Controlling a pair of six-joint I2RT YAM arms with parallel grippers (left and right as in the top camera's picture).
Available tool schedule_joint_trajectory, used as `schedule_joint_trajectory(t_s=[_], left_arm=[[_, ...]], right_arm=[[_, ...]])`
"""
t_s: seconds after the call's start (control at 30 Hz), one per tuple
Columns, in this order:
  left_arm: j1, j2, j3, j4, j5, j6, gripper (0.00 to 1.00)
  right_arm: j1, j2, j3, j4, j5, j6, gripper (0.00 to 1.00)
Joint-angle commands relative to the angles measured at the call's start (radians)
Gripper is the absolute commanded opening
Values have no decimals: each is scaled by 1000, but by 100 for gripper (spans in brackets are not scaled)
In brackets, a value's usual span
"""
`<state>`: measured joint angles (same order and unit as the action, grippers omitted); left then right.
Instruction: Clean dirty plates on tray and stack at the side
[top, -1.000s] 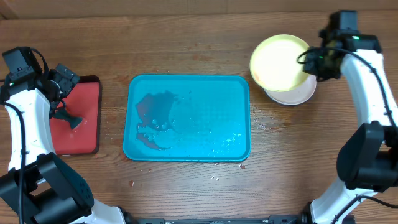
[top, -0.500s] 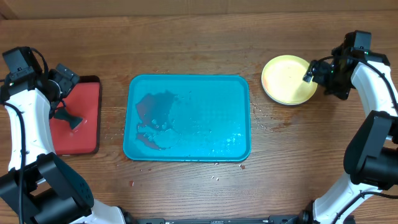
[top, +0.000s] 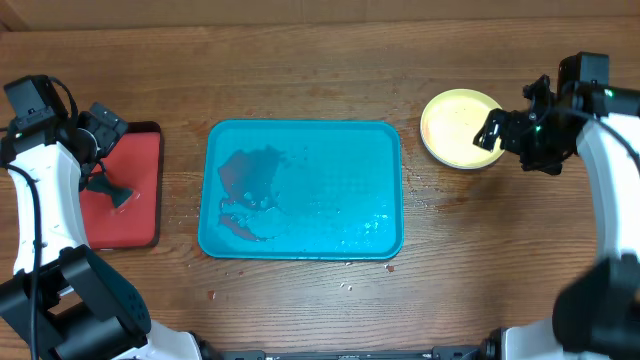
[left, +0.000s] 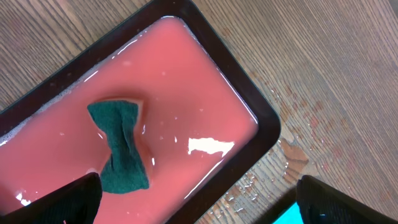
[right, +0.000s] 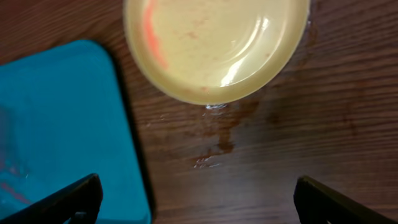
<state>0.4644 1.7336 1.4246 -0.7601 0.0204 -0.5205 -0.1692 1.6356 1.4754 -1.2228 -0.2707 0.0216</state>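
A: What lies beside the tray?
B: A yellow-green plate. It sits on a whitish plate just right of the tray, with a red streak inside. Whether others lie under these two, I cannot tell.
A: And the jaws?
B: The right gripper is near the plate, jaws wide, holding nothing. The left gripper is also wide, above the sponge in the red tray.

Furniture on record: one wooden table, mid-brown, its grain running side to side in the overhead view. It fills every view. Along its far edge we see a paler band. We log scattered water droplets and a reddish damp stain on the boards. Light is soft and even; wet spots glint white.
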Motion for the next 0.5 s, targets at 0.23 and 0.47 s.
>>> schedule_joint_trajectory(t_s=[0.23, 0.47], left_arm=[[-7, -6, 11, 1, 6, 12, 100], [-6, -6, 11, 2, 6, 12, 100]], right_arm=[[188, -375, -209, -61, -29, 50, 100], [226, -392, -214, -175, -3, 64, 100]])
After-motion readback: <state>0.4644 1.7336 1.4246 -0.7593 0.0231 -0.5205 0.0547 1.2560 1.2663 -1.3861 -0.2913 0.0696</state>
